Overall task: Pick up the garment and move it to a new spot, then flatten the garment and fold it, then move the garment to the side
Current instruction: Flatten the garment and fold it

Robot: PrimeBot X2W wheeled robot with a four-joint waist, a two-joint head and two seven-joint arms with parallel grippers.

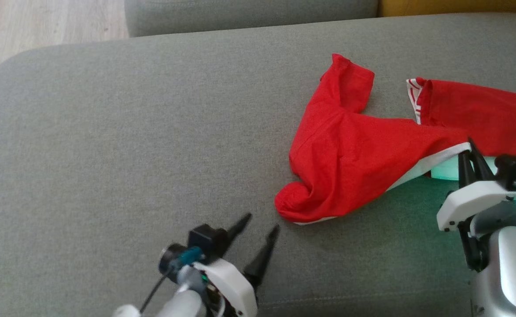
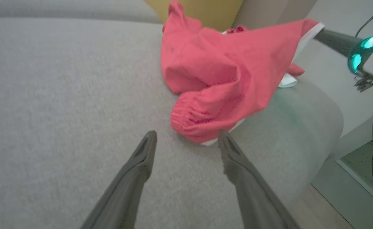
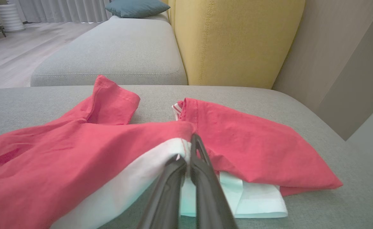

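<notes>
Red, soft and light, the garment (image 1: 350,163) lies crumpled at the right of the grey sofa seat (image 1: 130,154). The right end effector (image 1: 471,152) pinches its white-lined edge. The left end effector (image 1: 261,221) stands open near the bunched corner, probably the best second hold.

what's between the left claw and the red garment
just a short strip of bare grey cushion between left claw and garment, seen in the head view
</notes>
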